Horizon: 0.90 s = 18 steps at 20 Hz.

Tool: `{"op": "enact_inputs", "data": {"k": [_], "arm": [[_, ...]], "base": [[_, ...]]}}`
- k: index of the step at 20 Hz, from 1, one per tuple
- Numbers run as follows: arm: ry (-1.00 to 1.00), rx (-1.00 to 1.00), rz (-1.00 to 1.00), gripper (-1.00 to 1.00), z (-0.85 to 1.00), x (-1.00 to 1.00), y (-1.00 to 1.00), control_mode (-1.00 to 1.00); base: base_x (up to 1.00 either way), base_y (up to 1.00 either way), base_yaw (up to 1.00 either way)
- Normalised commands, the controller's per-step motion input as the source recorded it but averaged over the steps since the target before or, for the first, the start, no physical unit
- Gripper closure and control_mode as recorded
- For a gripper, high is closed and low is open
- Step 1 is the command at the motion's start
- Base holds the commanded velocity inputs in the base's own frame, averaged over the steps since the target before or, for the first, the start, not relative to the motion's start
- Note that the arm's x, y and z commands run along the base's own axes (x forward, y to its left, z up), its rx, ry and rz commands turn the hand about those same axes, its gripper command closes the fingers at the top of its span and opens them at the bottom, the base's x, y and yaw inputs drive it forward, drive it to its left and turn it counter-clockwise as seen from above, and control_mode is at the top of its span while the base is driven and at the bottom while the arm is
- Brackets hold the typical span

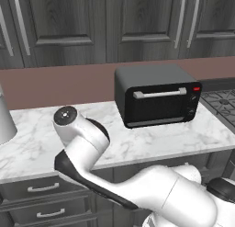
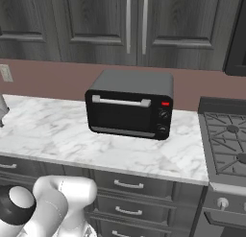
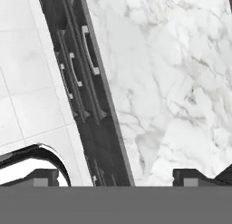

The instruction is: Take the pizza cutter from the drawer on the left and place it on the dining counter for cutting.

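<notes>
White grey-veined marble counter [image 1: 151,139], bearing 1 black toaster oven [image 1: 158,95]. Dark grey wood-grain drawers [image 3: 84,73], all closed; pizza cutter unseen, presumably inside, retrieval not begun. Gripper [image 3: 113,175]: fingers spread wide, empty.

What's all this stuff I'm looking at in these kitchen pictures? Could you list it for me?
Toaster oven: one, black with a silver handle and a red light, on the marble counter against the wall.
Marble counter: one, white with grey veins, over the drawers.
Drawers: several, dark grey wood grain with curved silver handles, all shut.
Wall cabinets: a row, dark grey with long silver handles, above the counter.
Backsplash: reddish brown, with a pale wall socket.
Stove: one, grey with black grates, right of the counter.
Floor: white tiles, beside the drawers.
Robot arm: white with dark joints, low in front of the counter.
Fingers: two, dark, wide apart, holding nothing.
</notes>
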Motion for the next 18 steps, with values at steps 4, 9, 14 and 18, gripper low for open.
{"op": "enact_inputs", "data": {"k": [4,9,14,18], "arm": [[-0.30,-0.10,0.26,-1.00,-0.38,-0.11,0.34,-1.00],[-0.33,-0.06,0.17,-1.00,-0.37,-0.17,0.36,-1.00],[-0.32,-0.05,0.12,-1.00,-0.34,-0.14,0.34,-1.00],[-0.31,-0.05,0.09,-1.00,-0.26,-0.03,0.39,-1.00]], "base": [[0.00,0.00,0.00],[0.00,0.00,0.00],[0.00,0.00,0.00],[0.00,0.00,0.00]]}}
